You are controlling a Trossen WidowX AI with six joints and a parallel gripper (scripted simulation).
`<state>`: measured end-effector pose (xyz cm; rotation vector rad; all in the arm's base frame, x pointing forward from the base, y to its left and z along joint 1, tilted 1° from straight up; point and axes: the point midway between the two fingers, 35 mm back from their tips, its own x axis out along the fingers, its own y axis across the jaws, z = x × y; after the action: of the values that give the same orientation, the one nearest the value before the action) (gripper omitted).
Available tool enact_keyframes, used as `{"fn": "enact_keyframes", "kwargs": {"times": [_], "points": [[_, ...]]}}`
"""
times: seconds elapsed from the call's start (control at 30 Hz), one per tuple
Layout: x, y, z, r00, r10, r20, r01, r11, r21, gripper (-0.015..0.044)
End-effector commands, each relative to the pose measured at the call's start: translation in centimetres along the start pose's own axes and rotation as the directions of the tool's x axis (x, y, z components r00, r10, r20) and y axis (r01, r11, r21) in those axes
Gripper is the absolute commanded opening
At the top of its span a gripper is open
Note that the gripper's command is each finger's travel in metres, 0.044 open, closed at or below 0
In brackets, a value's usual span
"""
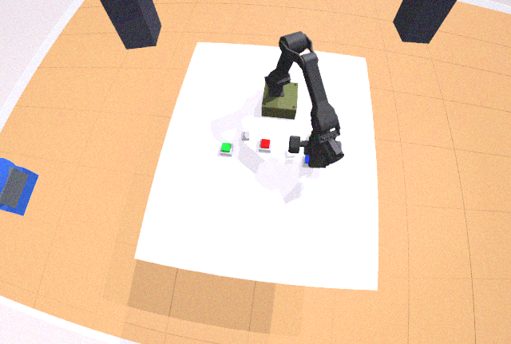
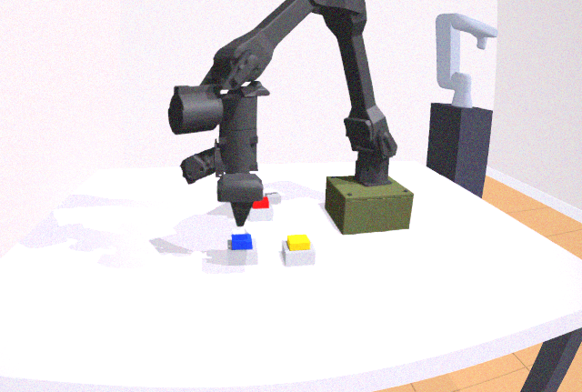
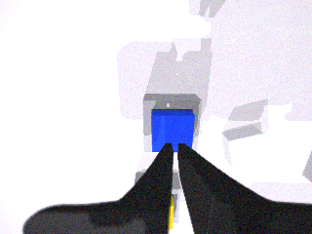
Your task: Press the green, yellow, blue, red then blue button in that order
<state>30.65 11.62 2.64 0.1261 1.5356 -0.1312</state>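
On the bench (image 2: pixel 328 331) sits the blue button (image 2: pixel 241 241), with the hand (image 2: pixel 240 223) poised just above it, fingers pressed together on nothing. Likely a blue-button step; next comes a firm straight push down. The yellow button (image 2: pixel 298 241) lies just beside, to the right.

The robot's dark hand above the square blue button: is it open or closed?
Closed, holding nothing. In the wrist view the hand shows its two dark fingers nearly together, only a thin gap between, tips over the square blue button.
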Motion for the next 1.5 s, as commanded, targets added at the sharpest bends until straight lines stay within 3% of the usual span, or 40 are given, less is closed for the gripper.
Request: {"fn": "enact_keyframes", "kwargs": {"times": [0.0, 0.53, 1.1, 1.2, 1.37, 1.47], "points": [[0.6, -0.1, -0.1, 1.000, -0.004, -0.004, 0.004, 1.000, -0.004, 0.0020], [3.1, -0.1, -0.1, 1.000, -0.004, -0.004, 0.004, 1.000, -0.004, 0.0020], [3.2, -0.1, -0.1, 1.000, -0.004, -0.004, 0.004, 1.000, -0.004, 0.0020], [0.1, -0.1, -0.1, 1.000, -0.003, -0.004, 0.003, 1.000, -0.004, 0.0020], [-0.5, -0.1, -0.1, 1.000, -0.004, -0.004, 0.004, 1.000, -0.004, 0.0020], [-4.2, 0.0, 0.1, 1.000, -0.004, -0.003, 0.004, 1.000, -0.004, 0.0020]]}}
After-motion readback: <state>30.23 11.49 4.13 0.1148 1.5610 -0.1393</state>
